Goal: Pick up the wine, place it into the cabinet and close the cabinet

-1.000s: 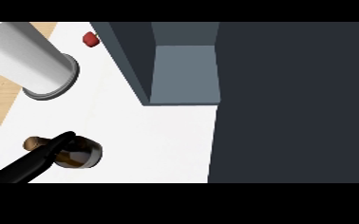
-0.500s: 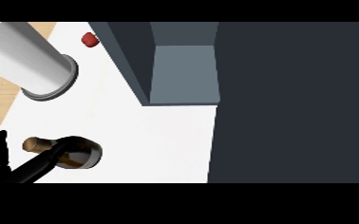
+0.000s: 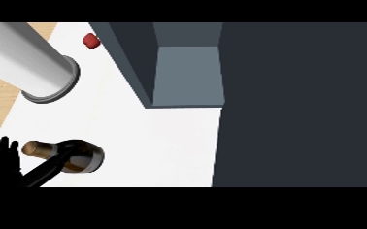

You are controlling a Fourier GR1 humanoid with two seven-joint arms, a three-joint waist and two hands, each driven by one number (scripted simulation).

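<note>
Head view, looking steeply down: my left hand [image 3: 22, 167] sits at about eight o'clock, near the lower-left corner, and one dark finger lies across the wine [image 3: 68, 156], but I read my fingers as not yet closed round the bottle. The bottle shows mostly from above, its cork end pointing toward nine o'clock and its wide dark body toward three. It is still resting on the worktop [image 3: 158, 140]. My right hand shows nowhere.

As I judge it, the task is at its first step: I am still reaching for the wine, nothing is in the cabinet [image 3: 188, 75], and the closing is yet to come. The cabinet's grey opening lies at about twelve o'clock, well apart from the bottle, up and to the right.

For room: bare white worktop stretches between the bottle and the cabinet's lower edge, so the path toward one o'clock looks free. A large grey cylinder [image 3: 39, 65] stands at ten o'clock, above the bottle, and I would swing clear of it. A small red thing [image 3: 91, 40] lies at eleven o'clock beside the cabinet's left wall [image 3: 129, 60]. From three o'clock a broad dark panel [image 3: 294, 106] fills the right side; I cannot tell whether it is the door.
</note>
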